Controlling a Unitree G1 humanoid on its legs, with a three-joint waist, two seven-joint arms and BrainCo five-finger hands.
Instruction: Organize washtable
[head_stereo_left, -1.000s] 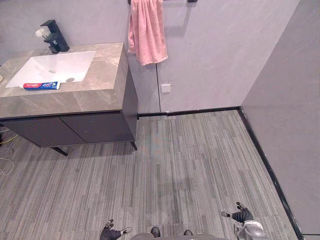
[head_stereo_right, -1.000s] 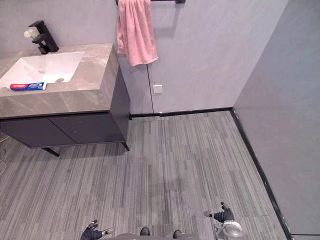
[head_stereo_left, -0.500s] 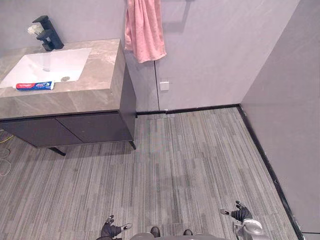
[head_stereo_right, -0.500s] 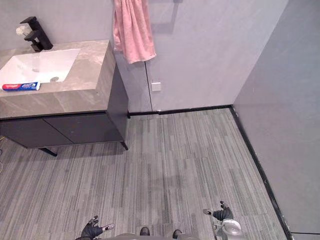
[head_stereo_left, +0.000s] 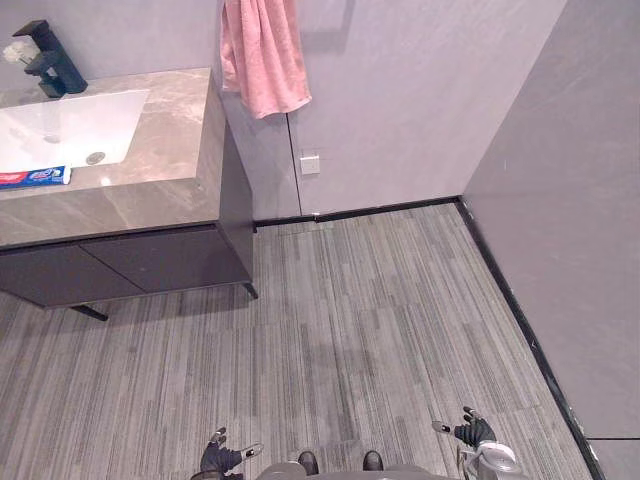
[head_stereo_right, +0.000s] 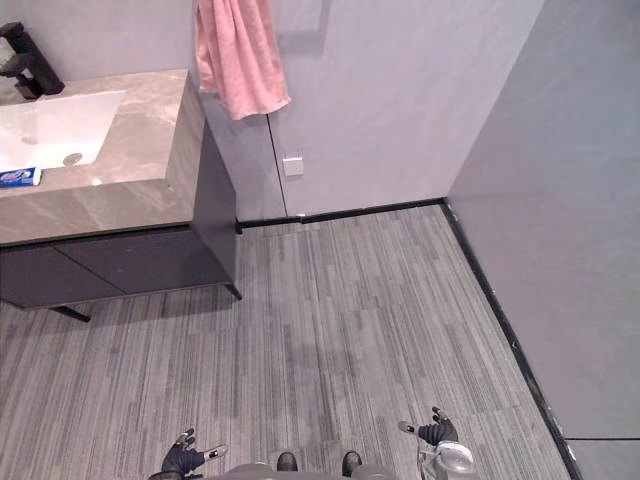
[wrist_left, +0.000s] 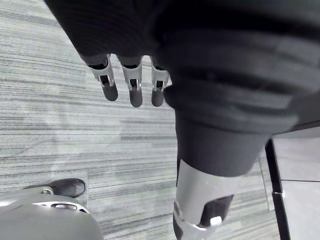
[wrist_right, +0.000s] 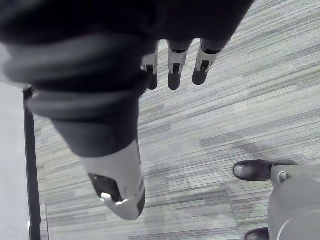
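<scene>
The washtable is a marble-look counter at the far left with a white sink and a black tap. A red, white and blue toothpaste tube lies on the counter by the sink's front edge. A pink towel hangs on the wall beside the counter. My left hand hangs low over the floor, far from the counter, its fingers relaxed and empty. My right hand hangs at the lower right, its fingers straight and holding nothing.
Dark cabinet doors sit under the counter on thin legs. Grey striped floor stretches between me and the washtable. A grey wall with a black skirting runs along the right. A white wall socket is below the towel.
The whole picture has shifted left, so the camera has turned to the right. Both hands stay hanging low and empty.
</scene>
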